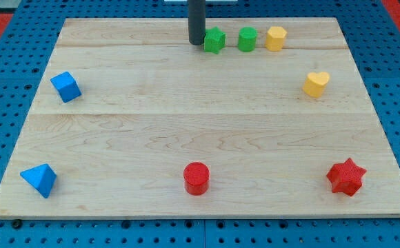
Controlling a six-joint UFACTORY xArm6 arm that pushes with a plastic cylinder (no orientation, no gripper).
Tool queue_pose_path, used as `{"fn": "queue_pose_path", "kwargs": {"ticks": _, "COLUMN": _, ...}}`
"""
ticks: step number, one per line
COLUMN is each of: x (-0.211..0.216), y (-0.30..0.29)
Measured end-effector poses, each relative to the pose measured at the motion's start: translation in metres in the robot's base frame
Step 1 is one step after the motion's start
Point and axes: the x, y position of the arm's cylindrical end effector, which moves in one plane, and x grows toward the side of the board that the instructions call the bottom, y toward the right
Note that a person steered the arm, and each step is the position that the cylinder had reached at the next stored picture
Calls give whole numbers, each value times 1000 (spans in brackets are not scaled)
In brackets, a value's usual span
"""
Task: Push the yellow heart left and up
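The yellow heart point(316, 83) lies near the board's right edge, in the upper part of the view. My tip point(196, 43) rests on the board at the view's top centre, just left of the green star point(214, 40) and about touching it. The tip is far to the left of the yellow heart and a little above it. A green cylinder point(247, 39) and a yellow hexagonal block point(276, 38) stand in a row to the right of the green star.
A blue cube point(65, 87) sits at the left. A blue triangular block point(39, 180) lies at the bottom left. A red cylinder point(196, 178) stands at the bottom centre, a red star point(345, 177) at the bottom right. The wooden board point(186, 124) ends in blue pegboard all round.
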Motion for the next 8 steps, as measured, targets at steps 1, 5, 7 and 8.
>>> {"fn": "queue_pose_path", "kwargs": {"ticks": 1, "x": -4, "y": 2}}
{"fn": "queue_pose_path", "kwargs": {"ticks": 5, "x": 74, "y": -56}}
{"fn": "queue_pose_path", "kwargs": {"ticks": 7, "x": 84, "y": 53}}
{"fn": "queue_pose_path", "kwargs": {"ticks": 8, "x": 84, "y": 109}}
